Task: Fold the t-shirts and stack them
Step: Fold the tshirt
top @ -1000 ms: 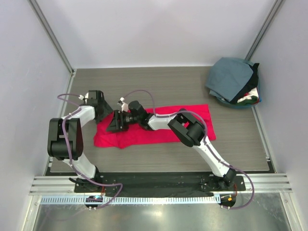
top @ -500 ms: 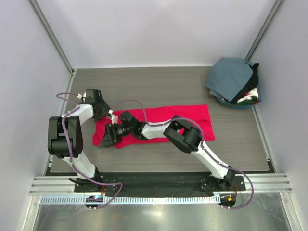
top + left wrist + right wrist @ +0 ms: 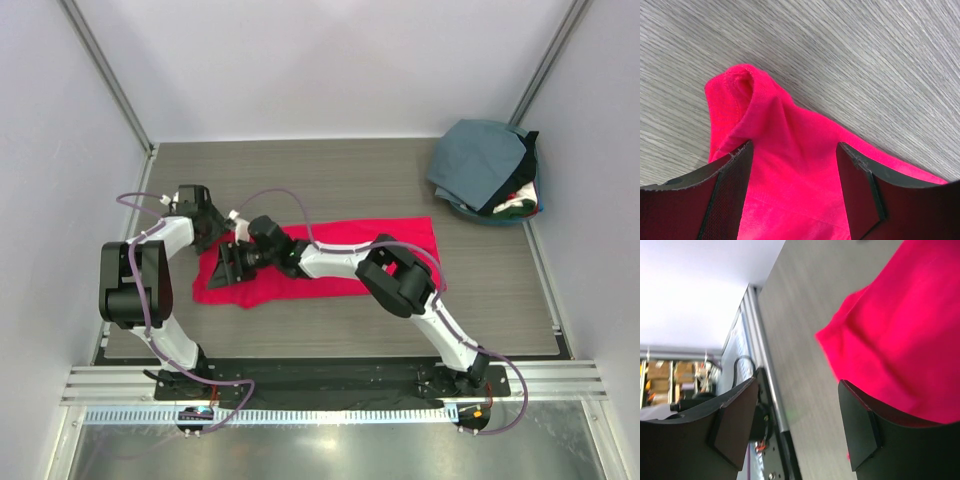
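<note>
**Red t-shirt spread mid-tabletop, other shirts heaped at upper right**

Across the middle of the overhead view, the red t-shirt (image 3: 260, 290) is laid on the grey wood-grain tabletop (image 3: 330, 175) as a long, flat band. At its left end the right gripper (image 3: 797, 390) is held low with jaws open, the cloth's edge seen beneath one finger. Just beyond, the left gripper (image 3: 794, 150) is set with jaws open astride a curled-up corner of the shirt. At the upper right, what appears to be a low teal container (image 3: 490, 220) is filled with heaped shirts. A slate grey-blue shirt (image 3: 475, 165) is draped on top, and dark, white and red cloth is seen at its side.
</note>
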Available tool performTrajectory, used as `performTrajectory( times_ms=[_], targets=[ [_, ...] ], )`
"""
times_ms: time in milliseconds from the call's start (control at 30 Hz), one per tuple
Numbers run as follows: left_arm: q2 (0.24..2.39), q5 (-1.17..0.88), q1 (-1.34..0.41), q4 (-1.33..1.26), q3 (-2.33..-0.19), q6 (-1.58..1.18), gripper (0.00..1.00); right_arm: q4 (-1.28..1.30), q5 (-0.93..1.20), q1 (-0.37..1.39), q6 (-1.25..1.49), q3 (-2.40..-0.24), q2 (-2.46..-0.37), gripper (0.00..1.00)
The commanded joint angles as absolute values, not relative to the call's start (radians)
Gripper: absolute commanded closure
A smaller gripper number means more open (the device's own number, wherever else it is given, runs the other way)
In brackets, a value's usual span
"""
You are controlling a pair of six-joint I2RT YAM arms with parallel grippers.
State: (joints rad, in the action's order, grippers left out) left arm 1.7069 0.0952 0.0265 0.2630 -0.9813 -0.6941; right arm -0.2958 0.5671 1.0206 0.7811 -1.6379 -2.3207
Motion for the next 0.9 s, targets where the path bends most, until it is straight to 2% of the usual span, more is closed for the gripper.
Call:
performTrajectory(
  times_ms=[0, 333, 600, 867],
  targets=[
    [1.721, 0.094, 0.035, 0.262, -0.993, -0.675, 0.31, -0.271, 0.506, 0.993, 0.739, -1.710, -2.299, 0.29],
    [1.727, 0.087, 0.037, 0.256, -0.991, -0.672, 0.32, -0.253, 0.532, 0.973, 0.713, -1.907, -2.488, 0.28],
    [1.732, 0.081, 0.040, 0.253, -0.994, -0.672, 0.32, -0.319, 0.619, 0.977, 0.775, -1.824, -2.503, 0.29],
    [1.753, 0.078, 0.054, 0.249, -1.005, -0.675, 0.32, -0.373, 0.667, 1.037, 0.788, -1.689, -2.395, 0.30]
  ],
)
